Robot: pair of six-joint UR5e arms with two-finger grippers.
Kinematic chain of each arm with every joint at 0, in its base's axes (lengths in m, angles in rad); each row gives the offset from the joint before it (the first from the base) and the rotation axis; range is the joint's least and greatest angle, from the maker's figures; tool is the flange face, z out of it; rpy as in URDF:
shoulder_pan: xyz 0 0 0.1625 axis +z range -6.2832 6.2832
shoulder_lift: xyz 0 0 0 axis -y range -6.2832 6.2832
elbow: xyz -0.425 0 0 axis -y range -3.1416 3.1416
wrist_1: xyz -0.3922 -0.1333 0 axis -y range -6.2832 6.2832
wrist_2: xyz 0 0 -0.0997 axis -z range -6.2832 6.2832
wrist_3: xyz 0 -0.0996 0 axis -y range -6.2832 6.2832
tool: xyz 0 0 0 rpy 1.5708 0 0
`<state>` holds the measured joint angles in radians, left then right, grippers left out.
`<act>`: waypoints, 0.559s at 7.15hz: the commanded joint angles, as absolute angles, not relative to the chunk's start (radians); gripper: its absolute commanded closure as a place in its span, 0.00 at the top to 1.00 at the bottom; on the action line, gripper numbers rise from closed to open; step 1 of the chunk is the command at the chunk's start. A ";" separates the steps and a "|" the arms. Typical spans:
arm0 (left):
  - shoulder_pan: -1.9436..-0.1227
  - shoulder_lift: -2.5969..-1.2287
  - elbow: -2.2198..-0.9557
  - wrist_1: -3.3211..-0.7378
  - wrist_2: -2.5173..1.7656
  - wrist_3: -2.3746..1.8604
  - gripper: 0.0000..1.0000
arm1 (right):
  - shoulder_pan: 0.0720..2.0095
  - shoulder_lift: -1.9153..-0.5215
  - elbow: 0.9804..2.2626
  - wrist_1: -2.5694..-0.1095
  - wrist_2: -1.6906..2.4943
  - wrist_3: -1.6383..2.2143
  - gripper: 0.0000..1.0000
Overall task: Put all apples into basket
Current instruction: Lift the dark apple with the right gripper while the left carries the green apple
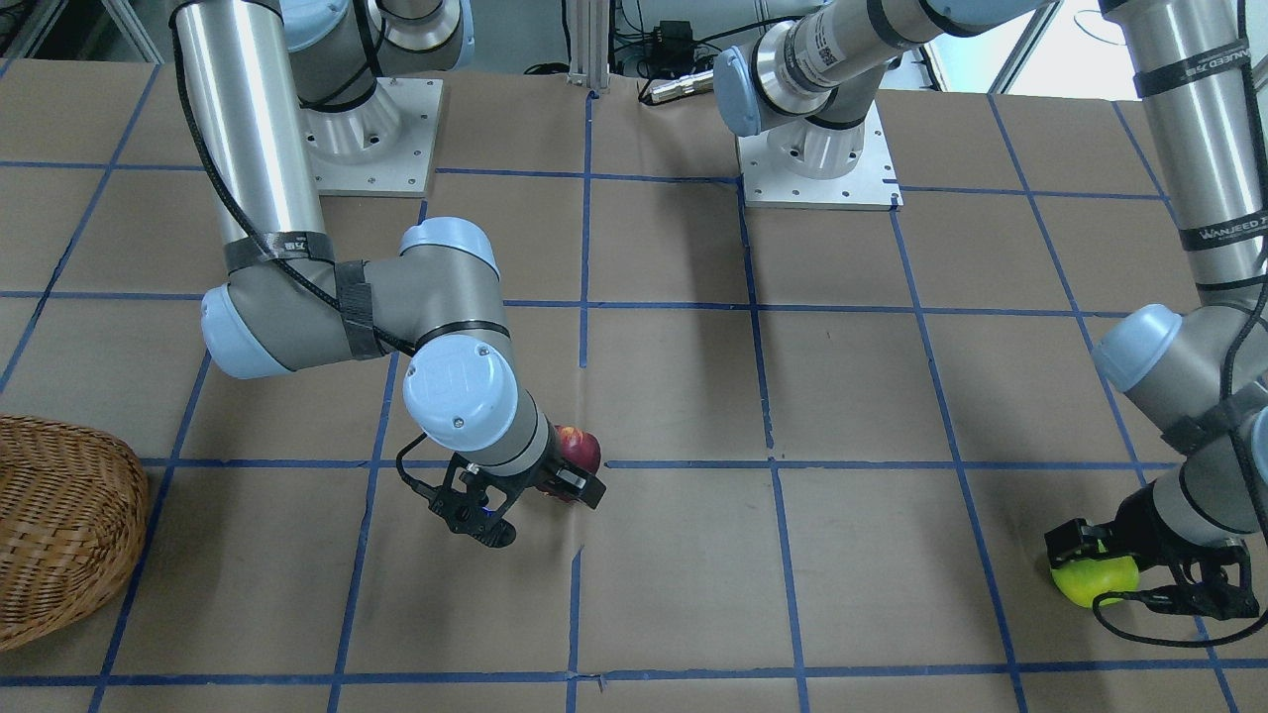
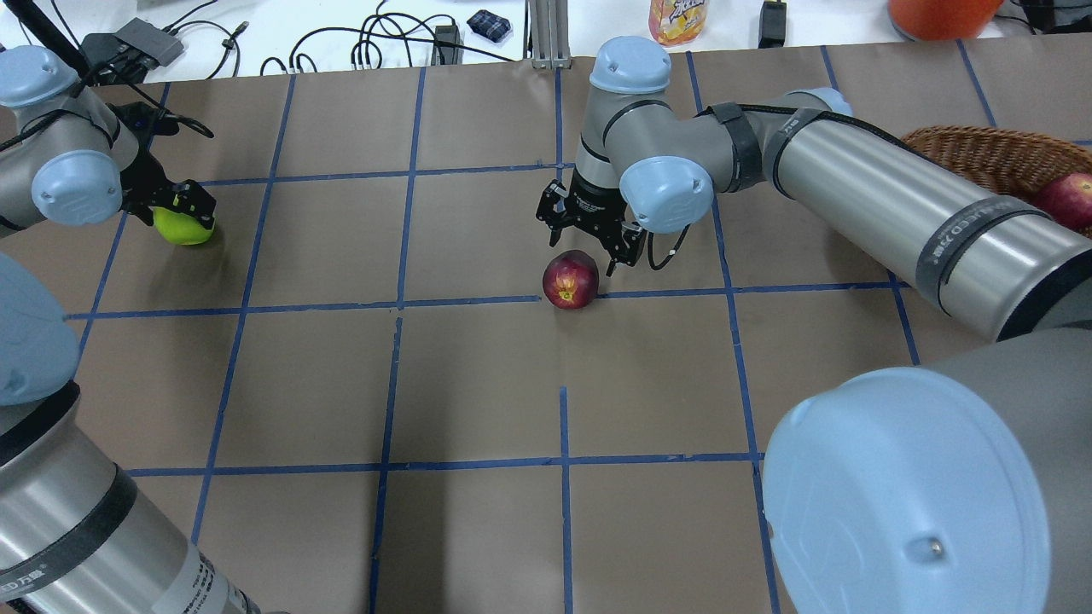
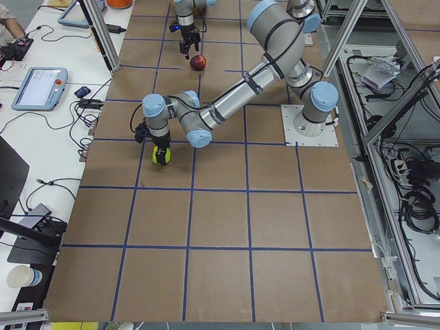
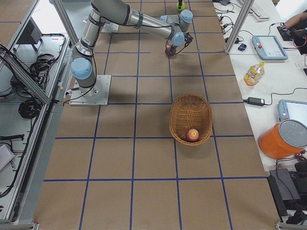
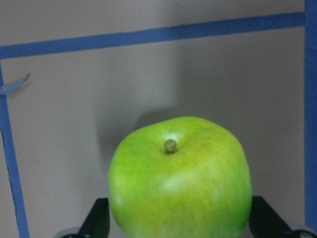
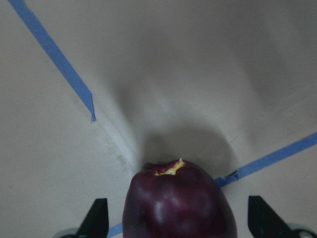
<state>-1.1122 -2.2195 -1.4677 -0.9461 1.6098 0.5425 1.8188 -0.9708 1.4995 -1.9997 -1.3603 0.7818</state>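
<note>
The lime green apple (image 5: 181, 183) lies on the brown table at the far left in the overhead view (image 2: 182, 227). My left gripper (image 2: 181, 207) is down over it, open, with a finger close against each side. The dark maroon apple (image 2: 570, 280) with a yellow spot lies at the table's middle. My right gripper (image 2: 587, 249) hangs just above it, open, and the apple (image 6: 178, 203) sits between the fingers with gaps on both sides. The red apple (image 4: 192, 134) lies inside the wicker basket (image 4: 191, 103), which stands at the right edge of the overhead view (image 2: 972, 149).
Blue tape lines grid the table. The two arm bases (image 1: 817, 163) stand at the robot's edge of the table. A side table beyond the far edge holds a juice bottle (image 2: 678, 17), cables and an orange bucket (image 4: 283, 139).
</note>
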 commanded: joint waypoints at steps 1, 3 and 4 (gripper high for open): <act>-1.114 -2.215 -1.444 -0.960 1.595 0.552 0.56 | 1.824 -0.950 1.502 -1.996 -1.322 0.775 1.00; -1.115 -2.206 -1.434 -0.968 1.595 0.555 0.39 | 1.839 -0.934 1.520 -2.006 -1.309 0.775 0.97; -1.141 -2.174 -1.434 -1.051 1.598 0.528 0.38 | 1.839 -0.939 1.520 -2.008 -1.305 0.784 0.59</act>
<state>-1.1207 -2.2027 -1.4359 -0.9851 1.5962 0.5483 1.8347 -0.9384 1.5156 -2.0033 -1.3107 0.7768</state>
